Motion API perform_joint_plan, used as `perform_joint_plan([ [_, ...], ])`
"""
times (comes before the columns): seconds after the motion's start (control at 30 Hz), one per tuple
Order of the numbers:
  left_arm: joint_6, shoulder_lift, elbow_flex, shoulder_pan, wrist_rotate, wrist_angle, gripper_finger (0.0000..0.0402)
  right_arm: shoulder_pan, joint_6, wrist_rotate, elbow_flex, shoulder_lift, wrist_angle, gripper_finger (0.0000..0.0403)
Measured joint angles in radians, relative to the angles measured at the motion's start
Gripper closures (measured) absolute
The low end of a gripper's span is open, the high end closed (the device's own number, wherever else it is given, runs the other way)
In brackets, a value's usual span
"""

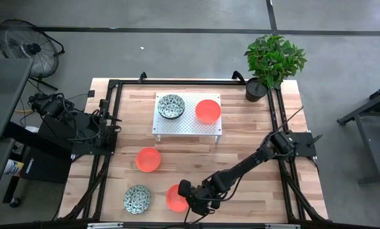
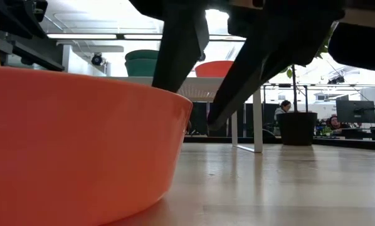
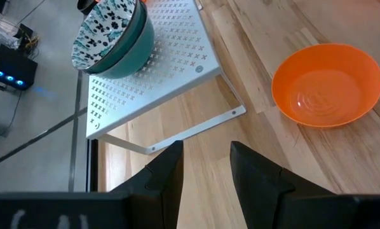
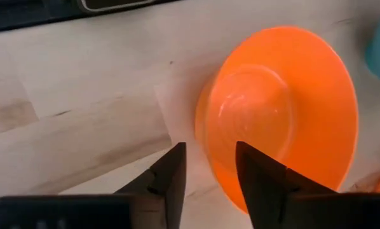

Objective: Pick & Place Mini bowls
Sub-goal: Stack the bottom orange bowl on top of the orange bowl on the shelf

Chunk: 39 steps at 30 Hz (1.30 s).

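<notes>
Five mini bowls show in the high view. A speckled bowl (image 1: 171, 106) and an orange bowl (image 1: 208, 111) stand on a white perforated riser (image 1: 187, 125). On the table stand an orange bowl (image 1: 149, 159), a speckled bowl (image 1: 137, 199) and, near the near edge, another orange bowl (image 1: 174, 198) (image 4: 279, 114). My right gripper (image 1: 190, 198) (image 4: 209, 149) is open astride this last bowl's rim: one finger (image 2: 178, 56) reaches down inside, the other finger (image 2: 237, 88) stands outside. My left gripper (image 1: 110, 119) (image 3: 206, 149) waits open at the table's left edge.
A black plant pot (image 1: 256, 89) with a leafy plant stands at the far right corner. Black frame rails (image 1: 276, 121) run along the table's sides. A fan (image 1: 25, 41) stands on the floor beyond the far left corner. Bare wood lies between the riser and the right arm.
</notes>
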Motion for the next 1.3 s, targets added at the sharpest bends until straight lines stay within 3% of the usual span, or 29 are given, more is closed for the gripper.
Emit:
perform_joint_plan([
  [0.27,0.000,0.000,0.000,0.000,0.000,0.000,0.0277,-0.001,0.005,-0.027,0.000,0.028,0.013,0.0326],
  [0.63,0.000,0.000,0.000,0.000,0.000,0.000,0.0277,0.003,0.031,0.069,0.000,0.020,0.011,0.0395],
  [0.97,0.000,0.000,0.000,0.000,0.000,0.000,0.0277,0.003,0.220,0.124,0.000,-0.034,-0.042,0.0400],
  [1.3,0.000,0.000,0.000,0.000,0.000,0.000,0.0277,-0.012,0.461,0.225,0.001,-0.185,-0.251,0.0402],
])
